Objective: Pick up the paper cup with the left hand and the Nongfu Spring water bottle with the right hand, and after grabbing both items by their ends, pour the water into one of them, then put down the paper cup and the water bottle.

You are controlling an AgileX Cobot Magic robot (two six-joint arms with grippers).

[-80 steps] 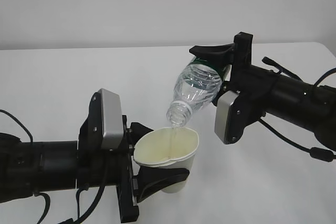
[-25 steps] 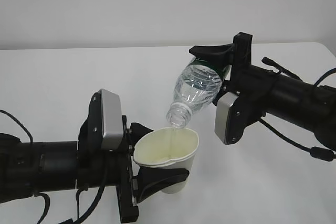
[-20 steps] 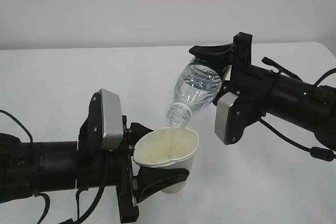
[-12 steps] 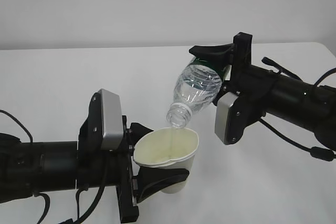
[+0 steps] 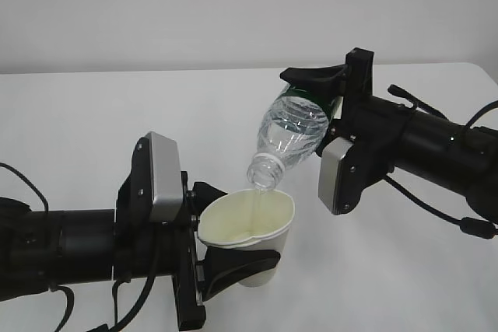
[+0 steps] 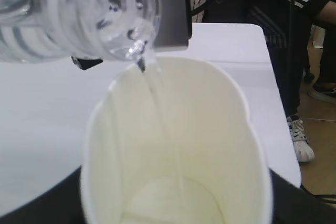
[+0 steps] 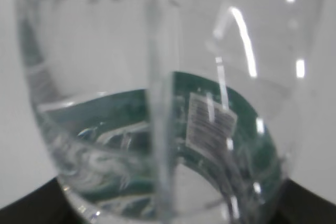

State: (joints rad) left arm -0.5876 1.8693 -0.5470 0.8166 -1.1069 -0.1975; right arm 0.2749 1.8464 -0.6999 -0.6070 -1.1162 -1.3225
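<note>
Nothing has shifted over the last seconds: the clear ribbed plastic water bottle (image 5: 291, 131), clamped in the right hand's (image 5: 331, 87) jaws, stays tipped just above the white paper cup (image 5: 250, 232), held in the left hand's (image 5: 222, 258) jaws above the white counter (image 5: 93, 114). A thin stream of water (image 6: 157, 95) keeps falling; pouring continues.

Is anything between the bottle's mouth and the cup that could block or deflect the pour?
Nothing visible does. The water bottle is tilted with its open neck just above the paper cup, and the water falls straight from mouth to cup with clear air between.
</note>
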